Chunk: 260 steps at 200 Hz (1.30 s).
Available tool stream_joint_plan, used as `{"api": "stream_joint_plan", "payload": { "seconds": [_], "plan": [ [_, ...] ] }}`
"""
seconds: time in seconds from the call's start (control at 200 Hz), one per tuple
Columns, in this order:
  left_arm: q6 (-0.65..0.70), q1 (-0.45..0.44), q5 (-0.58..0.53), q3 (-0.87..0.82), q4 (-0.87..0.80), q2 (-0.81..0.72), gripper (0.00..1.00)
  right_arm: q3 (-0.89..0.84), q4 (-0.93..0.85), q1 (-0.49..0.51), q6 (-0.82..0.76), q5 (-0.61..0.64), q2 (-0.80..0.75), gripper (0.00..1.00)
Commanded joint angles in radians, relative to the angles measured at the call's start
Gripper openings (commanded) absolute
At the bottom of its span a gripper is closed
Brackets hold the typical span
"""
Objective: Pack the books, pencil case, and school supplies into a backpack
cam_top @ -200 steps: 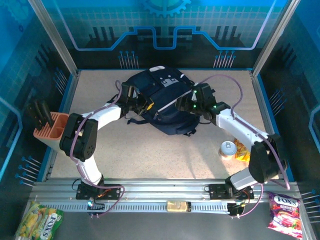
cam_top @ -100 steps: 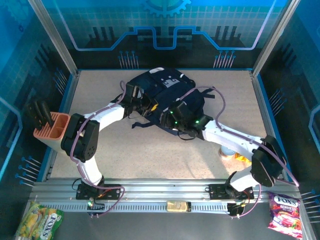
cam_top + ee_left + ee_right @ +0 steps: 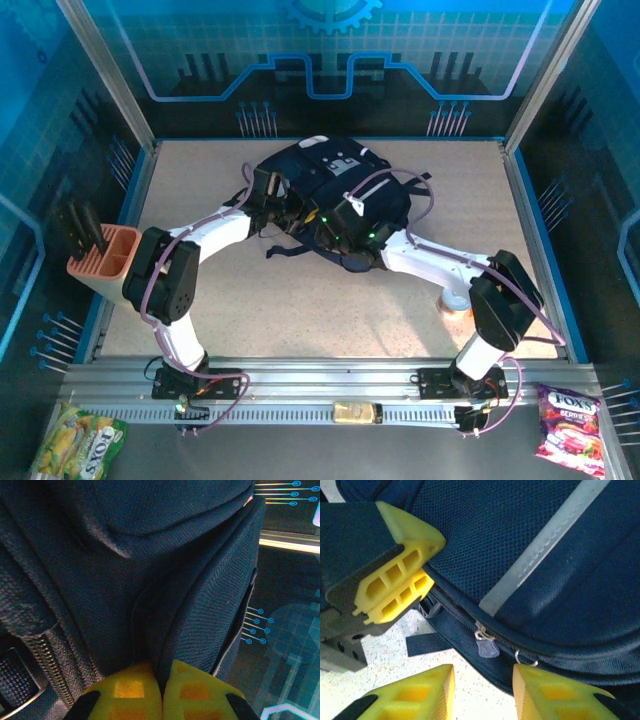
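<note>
The dark navy backpack point(image 3: 340, 185) lies at the back middle of the table, its pale stripe point(image 3: 545, 545) running across the front panel. My left gripper point(image 3: 161, 672) is shut on a fold of the backpack's fabric at its left side point(image 3: 293, 212). My right gripper point(image 3: 482, 670) hovers at the backpack's near left edge point(image 3: 322, 232). Its jaws stand apart with nothing between them. A zipper pull point(image 3: 487, 647) hangs just ahead of them. The left gripper's yellow fingers point(image 3: 395, 587) sit close by. The books, pencil case and school supplies are out of view.
A pink rack with black pieces point(image 3: 100, 255) stands at the table's left edge. A small round container point(image 3: 455, 300) sits partly behind the right arm. Loose straps point(image 3: 290, 250) trail on the table. Snack packets point(image 3: 570, 420) lie outside the near rail.
My right arm has swung left along the backpack's near side to its left edge, and its jaws have narrowed. The left gripper has kept its hold on the fabric.
</note>
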Motion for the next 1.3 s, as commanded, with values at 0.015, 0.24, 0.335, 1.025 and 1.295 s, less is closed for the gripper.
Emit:
{"api": "stream_joint_plan", "payload": {
  "seconds": [0.015, 0.24, 0.335, 1.025, 1.295],
  "plan": [
    [-0.007, -0.022, 0.068, -0.008, 0.022, -0.041, 0.00, 0.058, -0.019, 0.018, 0.028, 0.092, 0.051, 0.34],
    [-0.007, -0.022, 0.072, -0.009, 0.021, -0.047, 0.00, 0.122, -0.056, 0.014, 0.052, 0.120, 0.120, 0.31],
    [-0.007, -0.022, 0.073, -0.011, 0.021, -0.049, 0.00, 0.143, -0.080, 0.015, 0.068, 0.149, 0.147, 0.31],
    [0.009, -0.004, 0.078, -0.007, 0.007, -0.038, 0.00, 0.118, -0.153, 0.003, -0.009, 0.157, 0.082, 0.04],
    [0.044, 0.017, 0.042, -0.010, -0.009, -0.041, 0.00, -0.023, -0.192, -0.025, -0.032, 0.134, -0.052, 0.04]
  ]
}}
